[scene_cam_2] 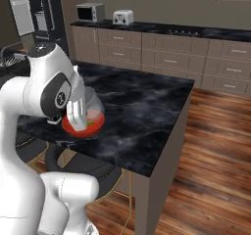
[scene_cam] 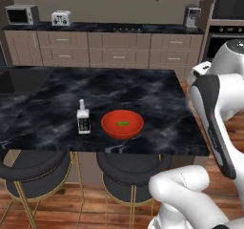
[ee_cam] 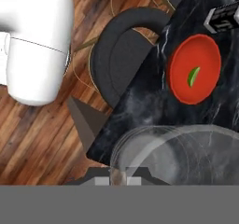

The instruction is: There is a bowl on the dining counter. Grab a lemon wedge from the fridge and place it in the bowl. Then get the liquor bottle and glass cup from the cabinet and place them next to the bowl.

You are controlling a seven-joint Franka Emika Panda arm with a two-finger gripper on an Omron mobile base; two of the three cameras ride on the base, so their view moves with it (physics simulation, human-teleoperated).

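Note:
A red bowl (scene_cam: 122,123) sits near the front edge of the black marble dining counter (scene_cam: 143,92), with a green lemon wedge (scene_cam: 123,123) inside it. A small clear liquor bottle (scene_cam: 83,118) stands upright just left of the bowl. In the right base view my gripper (scene_cam_2: 80,123) hangs high above the counter, shut on the rim of a clear glass cup (scene_cam_2: 92,105). In the hand view the glass cup (ee_cam: 182,150) lies close below the camera at my gripper (ee_cam: 119,175). Beyond it are the bowl (ee_cam: 205,55), the lemon wedge (ee_cam: 193,77) and the liquor bottle (ee_cam: 223,17).
Two dark round stools (scene_cam: 128,173) stand under the counter's front edge, over a wooden floor (scene_cam_2: 206,160). The back wall has cabinets with a microwave (scene_cam: 21,15), a toaster (scene_cam: 61,18) and a coffee machine (scene_cam: 192,16). A wall oven (scene_cam: 228,13) is at the right.

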